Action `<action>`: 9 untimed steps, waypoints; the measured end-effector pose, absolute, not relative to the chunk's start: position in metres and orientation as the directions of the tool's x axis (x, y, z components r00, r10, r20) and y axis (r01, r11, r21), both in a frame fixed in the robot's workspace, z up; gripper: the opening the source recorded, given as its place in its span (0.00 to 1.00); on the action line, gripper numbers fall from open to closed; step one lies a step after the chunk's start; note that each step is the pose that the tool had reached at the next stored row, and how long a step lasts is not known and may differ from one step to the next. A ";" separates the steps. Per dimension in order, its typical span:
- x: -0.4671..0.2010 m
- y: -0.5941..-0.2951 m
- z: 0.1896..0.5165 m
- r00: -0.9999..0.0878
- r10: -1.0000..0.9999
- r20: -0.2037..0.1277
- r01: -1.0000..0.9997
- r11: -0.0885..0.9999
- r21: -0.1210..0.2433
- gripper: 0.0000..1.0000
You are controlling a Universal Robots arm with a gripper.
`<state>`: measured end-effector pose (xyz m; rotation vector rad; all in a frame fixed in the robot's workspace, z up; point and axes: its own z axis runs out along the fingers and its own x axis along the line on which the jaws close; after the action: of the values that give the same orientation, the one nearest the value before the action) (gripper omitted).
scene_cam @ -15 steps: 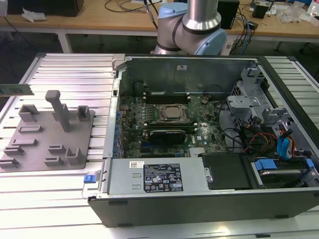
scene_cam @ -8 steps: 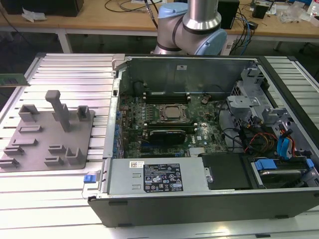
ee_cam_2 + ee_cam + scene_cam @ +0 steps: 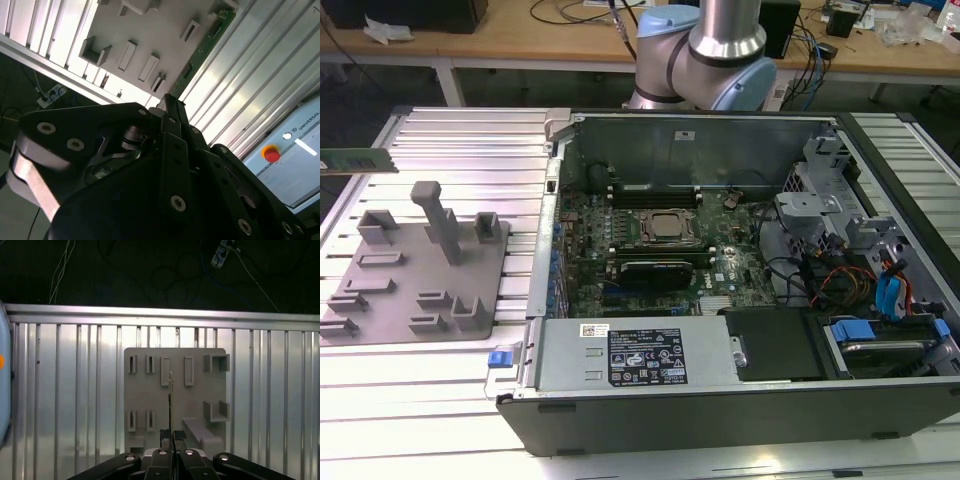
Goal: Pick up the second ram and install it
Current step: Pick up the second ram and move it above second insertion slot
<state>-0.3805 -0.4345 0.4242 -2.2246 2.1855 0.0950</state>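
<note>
The ram stick (image 3: 170, 400) is pinched edge-on between the closed fingers (image 3: 164, 436) of the gripper (image 3: 172, 436), the grey fixture (image 3: 150, 395) beyond their tips; a firm, untilted hold is advised.

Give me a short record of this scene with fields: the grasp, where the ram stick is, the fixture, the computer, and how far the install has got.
grasp: gripper shut on the second ram
ram position: in the air, clear of the grey fixture, at the exterior view's left edge
fixture: flat on the slatted table, to the exterior view's left of the computer case
case: open on top, motherboard exposed
install: not done; the stick is away from the case
</note>
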 end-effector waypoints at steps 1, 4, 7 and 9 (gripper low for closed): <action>-0.378 -0.434 0.424 0.017 -0.998 -0.059 -0.999 -0.018 0.027 0.09; -0.367 -0.434 0.424 0.017 -0.998 -0.059 -0.999 -0.018 0.027 0.09; -0.356 -0.434 0.424 0.016 -0.998 -0.059 -0.999 -0.018 0.027 0.09; -0.340 -0.435 0.424 0.016 -0.998 -0.058 -0.999 -0.018 0.027 0.09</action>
<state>-0.3399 -0.4345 0.4242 -2.2240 2.1862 0.0951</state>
